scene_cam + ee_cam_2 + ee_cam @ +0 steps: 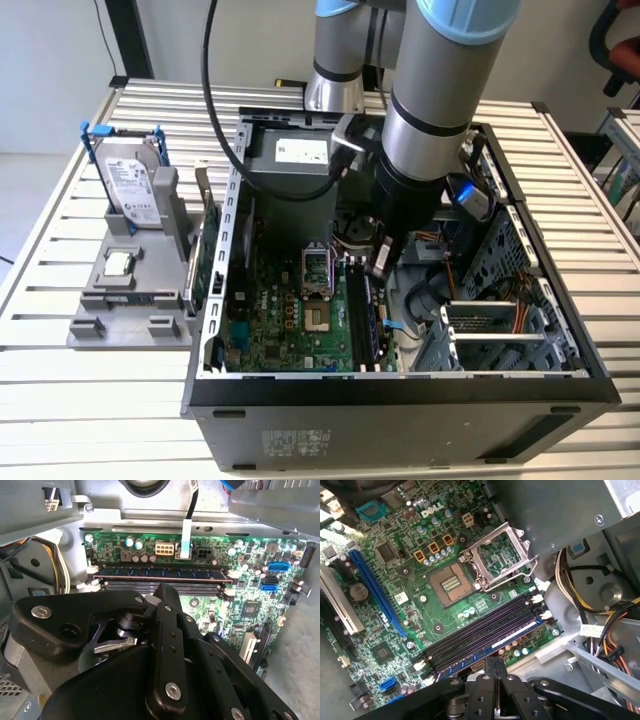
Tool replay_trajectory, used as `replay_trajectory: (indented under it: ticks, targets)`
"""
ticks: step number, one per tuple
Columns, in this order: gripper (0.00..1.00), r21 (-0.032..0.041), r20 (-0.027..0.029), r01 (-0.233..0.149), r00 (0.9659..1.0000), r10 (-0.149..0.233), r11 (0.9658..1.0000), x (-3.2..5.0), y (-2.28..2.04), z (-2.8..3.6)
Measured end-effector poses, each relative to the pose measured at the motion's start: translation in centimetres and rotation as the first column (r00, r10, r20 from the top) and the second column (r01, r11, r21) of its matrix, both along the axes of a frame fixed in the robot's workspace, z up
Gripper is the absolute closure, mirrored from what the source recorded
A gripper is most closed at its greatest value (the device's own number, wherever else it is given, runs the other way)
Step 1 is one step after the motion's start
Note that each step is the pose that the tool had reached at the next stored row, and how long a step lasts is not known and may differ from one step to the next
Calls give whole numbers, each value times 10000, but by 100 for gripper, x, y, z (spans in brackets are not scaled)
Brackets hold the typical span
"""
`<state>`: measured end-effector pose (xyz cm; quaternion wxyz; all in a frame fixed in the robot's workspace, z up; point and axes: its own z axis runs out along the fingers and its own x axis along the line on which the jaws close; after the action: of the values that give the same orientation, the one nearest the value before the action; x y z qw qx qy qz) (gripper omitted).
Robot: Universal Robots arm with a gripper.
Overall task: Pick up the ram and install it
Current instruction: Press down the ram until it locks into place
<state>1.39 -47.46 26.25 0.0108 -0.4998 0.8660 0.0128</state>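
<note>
While the tool (495,662) hangs over it, the ram (160,573) sits slotted

Where the memory slots (470,639) run beside the processor socket (451,583), the stick stands seated on edge: long, thin, with dark chips in a row (its pale label strip is too small to read). The tool's fingers are pressed together just above it.

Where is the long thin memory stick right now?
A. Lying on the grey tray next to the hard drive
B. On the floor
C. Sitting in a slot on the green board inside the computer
C. The memory stick sits along a slot on the green board inside the computer, just past the gripper.
</note>
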Motion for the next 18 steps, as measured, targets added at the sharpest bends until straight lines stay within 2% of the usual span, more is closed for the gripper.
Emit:
replay_trajectory:
  ticks: [4,10,12,16,17,18]
  targets:
    - [100,-1,23,-189,9998,189,9998,0,0,0]
    - [100,-1,35,-263,9996,263,9997,0,1,0]
    - [100,-2,41,-503,9987,503,9987,0,7,-8]
    - [100,-2,53,-1122,9937,1122,9937,0,15,-39]
    - [100,-3,54,-1297,9915,1297,9915,-1,15,-45]
    - [100,-6,53,-1647,9863,1647,9863,-2,16,-48]
